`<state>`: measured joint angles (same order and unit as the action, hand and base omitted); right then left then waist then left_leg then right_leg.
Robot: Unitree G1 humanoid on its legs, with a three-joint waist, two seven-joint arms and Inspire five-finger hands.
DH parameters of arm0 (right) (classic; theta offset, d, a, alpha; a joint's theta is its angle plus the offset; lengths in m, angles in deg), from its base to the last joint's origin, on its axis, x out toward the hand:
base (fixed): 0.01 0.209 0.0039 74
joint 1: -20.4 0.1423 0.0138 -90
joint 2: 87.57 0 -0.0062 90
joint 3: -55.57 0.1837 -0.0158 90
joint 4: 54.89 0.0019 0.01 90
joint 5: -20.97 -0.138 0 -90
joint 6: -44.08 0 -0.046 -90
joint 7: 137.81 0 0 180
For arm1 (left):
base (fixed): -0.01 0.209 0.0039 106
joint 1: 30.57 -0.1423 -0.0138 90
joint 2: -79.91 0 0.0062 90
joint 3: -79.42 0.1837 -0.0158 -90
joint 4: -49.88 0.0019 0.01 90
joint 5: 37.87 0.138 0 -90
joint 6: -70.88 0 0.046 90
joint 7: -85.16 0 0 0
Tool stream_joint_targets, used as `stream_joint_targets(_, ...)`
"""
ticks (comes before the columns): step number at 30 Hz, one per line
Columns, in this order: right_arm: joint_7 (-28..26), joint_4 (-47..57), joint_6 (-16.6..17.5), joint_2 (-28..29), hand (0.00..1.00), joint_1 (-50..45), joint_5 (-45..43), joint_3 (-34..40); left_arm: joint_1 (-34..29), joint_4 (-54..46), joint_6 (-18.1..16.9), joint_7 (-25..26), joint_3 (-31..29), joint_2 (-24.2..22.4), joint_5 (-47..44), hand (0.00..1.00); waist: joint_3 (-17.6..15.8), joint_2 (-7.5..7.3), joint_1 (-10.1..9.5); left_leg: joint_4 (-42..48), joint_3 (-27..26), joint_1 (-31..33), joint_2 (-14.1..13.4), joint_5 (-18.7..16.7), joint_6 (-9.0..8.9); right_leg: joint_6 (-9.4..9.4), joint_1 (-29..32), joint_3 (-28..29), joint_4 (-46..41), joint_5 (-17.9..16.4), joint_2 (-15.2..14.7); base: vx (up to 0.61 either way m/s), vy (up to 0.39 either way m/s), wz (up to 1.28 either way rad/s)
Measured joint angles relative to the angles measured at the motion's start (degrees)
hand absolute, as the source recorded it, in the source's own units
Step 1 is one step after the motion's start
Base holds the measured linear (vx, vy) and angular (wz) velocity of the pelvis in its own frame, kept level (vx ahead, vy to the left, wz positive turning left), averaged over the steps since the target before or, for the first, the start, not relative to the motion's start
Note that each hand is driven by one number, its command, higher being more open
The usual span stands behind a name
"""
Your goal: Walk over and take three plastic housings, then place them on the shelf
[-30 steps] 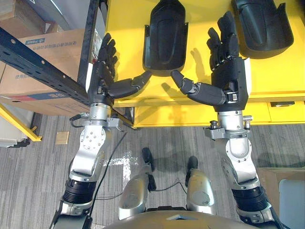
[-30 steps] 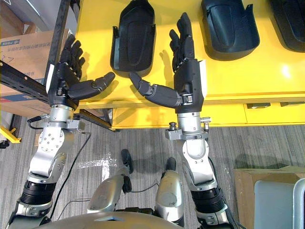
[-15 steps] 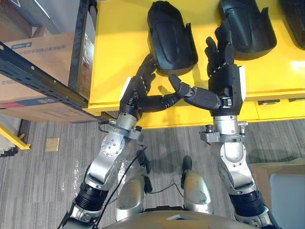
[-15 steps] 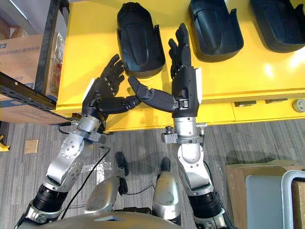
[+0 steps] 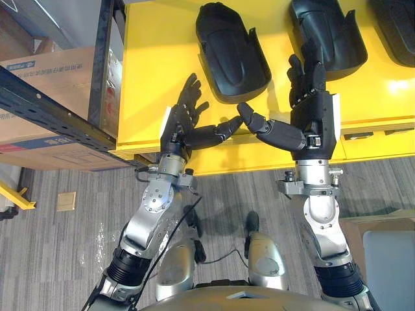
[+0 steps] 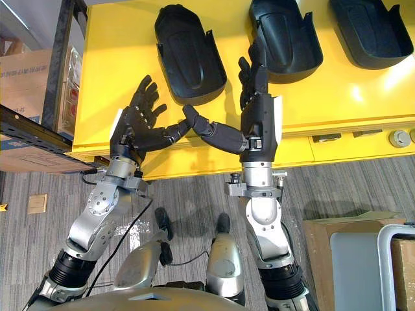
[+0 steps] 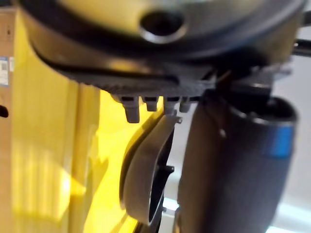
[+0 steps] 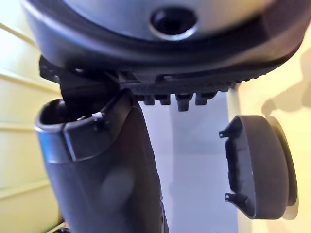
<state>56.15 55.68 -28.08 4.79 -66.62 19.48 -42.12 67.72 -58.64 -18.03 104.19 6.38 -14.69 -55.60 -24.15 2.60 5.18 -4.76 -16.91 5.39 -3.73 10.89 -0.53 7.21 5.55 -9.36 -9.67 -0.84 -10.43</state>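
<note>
Lying nearest: a black housing (image 5: 230,55) on the yellow table (image 5: 155,58), just beyond our two thumbs.
Left hand (image 5: 183,122): open, fingers spread, empty, to that housing's left, apart from it.
Right hand (image 5: 312,110): open and empty, between it and a second housing (image 5: 327,32); whether fingertips touch the second, we cannot tell.
Thumbs: pointing at each other, tips close.
Further right: third housing (image 6: 369,29).
Left of table: dark shelf (image 5: 58,110), with a box (image 5: 45,71) under its beam.
</note>
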Motion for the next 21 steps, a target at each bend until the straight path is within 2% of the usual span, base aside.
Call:
stream_joint_targets(3,0.66,-2.02,-0.34,-0.04,1.00,1.43,0.60,2.29,-0.45,-0.01,-1.98,2.73,-2.06,-0.44,0.43,1.00,-0.03,-0.15,-0.14,-0.01,0.77,0.01,0.02,0.08,0.03,-0.01,-0.53,-0.77,0.03,-0.01,-0.01,0.02,-0.017,0.13)
stream_joint_targets(6,0.99,-6.74,-3.76,-0.22,1.00,5.61,-0.05,5.16,-1.84,-0.02,-3.87,3.78,-5.44,-0.57,0.42,1.00,-0.10,-0.42,-0.52,-0.02,1.55,0.16,0.03,0.25,-0.02,-0.09,-0.89,-1.59,0.09,-0.06,0.00,0.01,-0.017,0.13)
stream_joint_targets(10,1.18,-10.22,-7.34,-0.27,1.00,7.01,-4.64,6.24,-2.72,-0.03,-4.23,3.65,-6.11,-0.75,0.36,1.00,-0.12,-0.45,-1.77,-0.01,2.58,0.14,0.12,0.30,-0.02,-0.10,-1.90,-2.75,0.70,-0.05,-0.03,0.02,-0.014,0.13)
stream_joint_targets(14,-1.47,-13.68,-7.58,-0.27,1.00,7.50,-8.42,6.46,-4.58,-0.20,-5.96,2.90,-6.16,-0.87,0.31,1.00,-0.18,-0.58,-2.10,0.00,3.11,0.14,0.23,0.31,-0.01,-0.23,-2.29,-3.13,0.74,-0.13,-0.09,0.03,-0.012,0.09)
stream_joint_targets(21,-3.81,-18.66,-7.52,-0.28,1.00,10.50,-8.49,7.16,-5.65,-0.63,-8.39,-0.27,-6.20,-2.05,0.28,1.00,-0.21,-0.63,-2.04,-0.02,3.77,0.07,0.12,0.47,-0.20,-0.41,-2.69,-3.98,0.71,-0.27,0.02,0.00,-0.007,0.03)
